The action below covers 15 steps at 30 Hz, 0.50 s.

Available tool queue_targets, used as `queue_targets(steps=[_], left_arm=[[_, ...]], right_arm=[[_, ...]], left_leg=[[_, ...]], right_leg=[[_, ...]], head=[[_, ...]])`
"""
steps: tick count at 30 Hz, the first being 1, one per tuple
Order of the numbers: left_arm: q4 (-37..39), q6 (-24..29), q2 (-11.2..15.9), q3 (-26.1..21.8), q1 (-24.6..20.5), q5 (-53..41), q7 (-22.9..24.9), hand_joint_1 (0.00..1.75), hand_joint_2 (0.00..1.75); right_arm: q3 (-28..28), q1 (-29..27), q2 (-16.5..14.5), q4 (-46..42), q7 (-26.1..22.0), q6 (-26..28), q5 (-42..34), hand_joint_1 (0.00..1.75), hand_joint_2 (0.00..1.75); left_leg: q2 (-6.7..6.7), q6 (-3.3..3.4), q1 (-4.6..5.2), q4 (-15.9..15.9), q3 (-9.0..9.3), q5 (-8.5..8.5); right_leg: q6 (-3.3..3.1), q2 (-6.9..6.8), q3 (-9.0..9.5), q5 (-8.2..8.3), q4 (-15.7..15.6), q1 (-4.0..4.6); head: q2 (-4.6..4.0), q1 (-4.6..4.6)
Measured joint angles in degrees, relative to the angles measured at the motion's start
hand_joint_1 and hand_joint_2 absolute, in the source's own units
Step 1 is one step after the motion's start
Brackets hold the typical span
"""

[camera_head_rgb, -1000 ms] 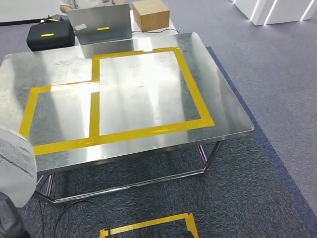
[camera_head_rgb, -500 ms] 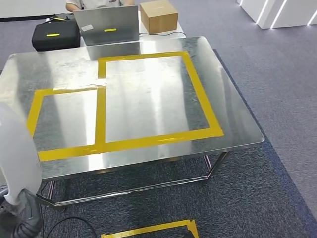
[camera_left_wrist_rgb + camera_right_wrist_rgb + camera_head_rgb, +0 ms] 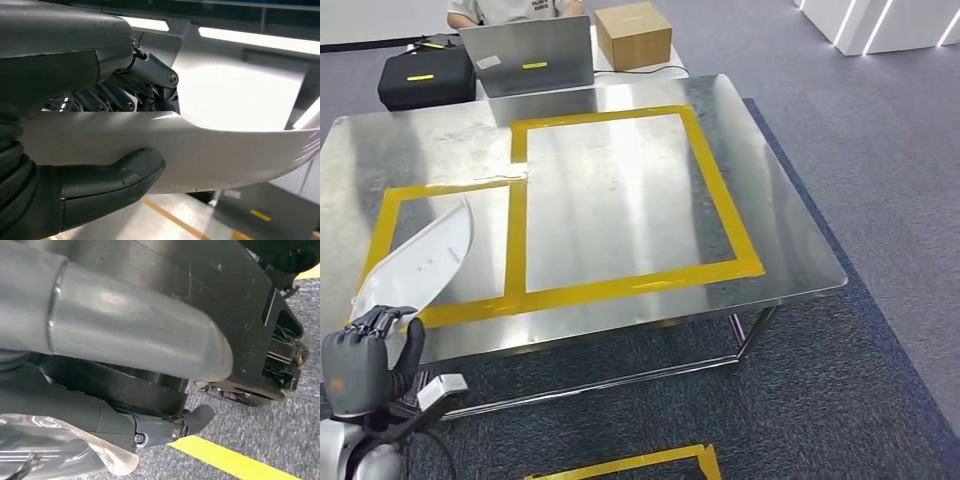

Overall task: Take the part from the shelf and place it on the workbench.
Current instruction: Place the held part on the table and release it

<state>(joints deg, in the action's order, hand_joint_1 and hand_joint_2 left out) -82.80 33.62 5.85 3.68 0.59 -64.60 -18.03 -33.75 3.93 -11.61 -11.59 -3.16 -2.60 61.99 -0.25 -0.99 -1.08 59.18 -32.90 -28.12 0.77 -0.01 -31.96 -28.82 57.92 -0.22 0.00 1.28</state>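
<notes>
Part (image 3: 418, 262), a curved white panel, is gripped at its near end by the left hand (image 3: 367, 360) and held out over the tabletop (image 3: 788, 250), presumably for set-down inside the yellow tape frame (image 3: 518, 235). Right hand (image 3: 158, 427) state cannot be told.

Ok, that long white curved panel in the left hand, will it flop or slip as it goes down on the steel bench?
The long white curved panel probably stays stiff: it juts past the left hand without drooping. Its smooth skin may slip, since the thumb only presses one face. It could rock on the polished steel workbench.
</notes>
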Motion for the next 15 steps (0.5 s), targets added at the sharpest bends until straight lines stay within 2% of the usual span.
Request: queue_targets(steps=[2, 4, 5, 7, 8, 9, 10, 11, 13, 14, 15], left_arm=[[3.16, -0.25, 0.99, -0.03, -2.40, -0.33, 0.47, 1.75, 1.75], [6.11, -0.98, 1.67, 0.03, -4.81, -1.15, 1.40, 1.75, 1.75], [8.12, -1.54, 1.97, 0.15, -6.54, -1.80, 2.00, 1.75, 1.75], [14.63, -2.57, 2.51, 0.74, -11.64, -3.53, 3.21, 1.75, 1.75], [18.64, -2.92, 2.70, 1.21, -14.60, -4.64, 3.78, 1.75, 1.75], [22.83, -3.20, 2.80, 1.78, -17.66, -5.87, 4.36, 1.75, 1.75], [26.80, -3.46, 2.76, 2.44, -20.62, -7.19, 4.95, 1.75, 1.75], [30.71, -3.75, 2.59, 3.23, -23.55, -8.59, 5.63, 1.75, 1.75], [37.68, -4.37, 1.78, 5.11, -28.99, -11.27, 7.10, 1.75, 1.75], [40.63, -4.76, 1.21, 6.13, -31.35, -12.48, 7.85, 1.75, 1.75], [43.07, -5.16, 0.63, 7.11, -33.32, -13.58, 8.55, 1.75, 1.75]], right_arm=[[0.00, 0.02, 0.01, -0.02, -0.02, -0.08, 0.23, 0.00, 0.00], [0.02, 0.03, 0.02, -0.07, -0.01, -0.20, 0.62, 0.00, 0.00], [0.05, 0.08, 0.02, -0.09, -0.02, -0.27, 0.90, 0.00, 0.00], [0.10, 0.35, 0.04, -0.13, -0.03, -0.41, 1.52, 0.00, 0.00], [0.13, 0.52, 0.07, -0.15, -0.02, -0.46, 1.83, 0.00, 0.00], [0.14, 0.65, 0.09, -0.19, 0.01, -0.54, 2.10, 0.00, 0.00], [0.15, 0.72, 0.11, -0.23, 0.06, -0.64, 2.37, 0.00, 0.00], [0.16, 0.76, 0.13, -0.27, 0.12, -0.77, 2.62, 0.00, 0.00], [0.19, 0.74, 0.13, -0.32, 0.29, -1.02, 3.08, 0.00, 0.00], [0.19, 0.72, 0.13, -0.32, 0.37, -1.12, 3.28, 0.00, 0.00], [0.20, 0.68, 0.13, -0.32, 0.42, -1.21, 3.45, 0.00, 0.00]], left_leg=[[0.03, 0.73, 0.10, -0.21, -0.11, 0.06], [0.12, 1.55, -0.07, -0.54, -0.05, 0.30], [0.14, 1.92, -0.17, -0.69, -0.04, 0.43], [0.10, 2.36, -0.07, -0.71, -0.16, 0.52], [0.07, 2.42, 0.02, -0.71, -0.19, 0.53], [0.06, 2.43, 0.10, -0.70, -0.19, 0.53], [0.04, 2.43, 0.16, -0.69, -0.17, 0.53], [0.01, 2.41, 0.19, -0.68, -0.12, 0.51], [-0.02, 2.23, 0.35, -0.61, -0.16, 0.41], [-0.03, 2.05, 0.45, -0.51, -0.34, 0.39], [0.00, 1.83, 0.53, -0.44, -0.56, 0.42]], right_leg=[[0.69, 0.14, -0.16, 0.10, -0.17, 0.03], [1.26, 0.17, -0.91, -0.88, 1.02, -0.02], [1.45, 0.19, -2.05, -2.10, 3.21, 0.00], [1.60, 0.23, -5.88, -5.25, 10.71, 0.06], [1.61, 0.27, -7.76, -6.21, 14.14, 0.11], [1.57, 0.32, -8.97, -6.26, 16.04, 0.17], [1.47, 0.36, -9.14, -5.20, 15.72, 0.22], [1.29, 0.38, -8.22, -3.20, 13.11, 0.25], [0.74, 0.31, -4.94, 0.83, 5.45, 0.37], [0.45, 0.28, -3.59, 1.85, 2.43, 0.44], [0.22, 0.29, -2.92, 2.11, 0.87, 0.53]], head=[[0.00, 0.03], [0.01, 0.18], [0.01, 0.33], [0.01, 0.61], [0.00, 0.65], [0.00, 0.66], [0.00, 0.66], [0.00, 0.66], [0.00, 0.66], [0.00, 0.66], [0.00, 0.62]])
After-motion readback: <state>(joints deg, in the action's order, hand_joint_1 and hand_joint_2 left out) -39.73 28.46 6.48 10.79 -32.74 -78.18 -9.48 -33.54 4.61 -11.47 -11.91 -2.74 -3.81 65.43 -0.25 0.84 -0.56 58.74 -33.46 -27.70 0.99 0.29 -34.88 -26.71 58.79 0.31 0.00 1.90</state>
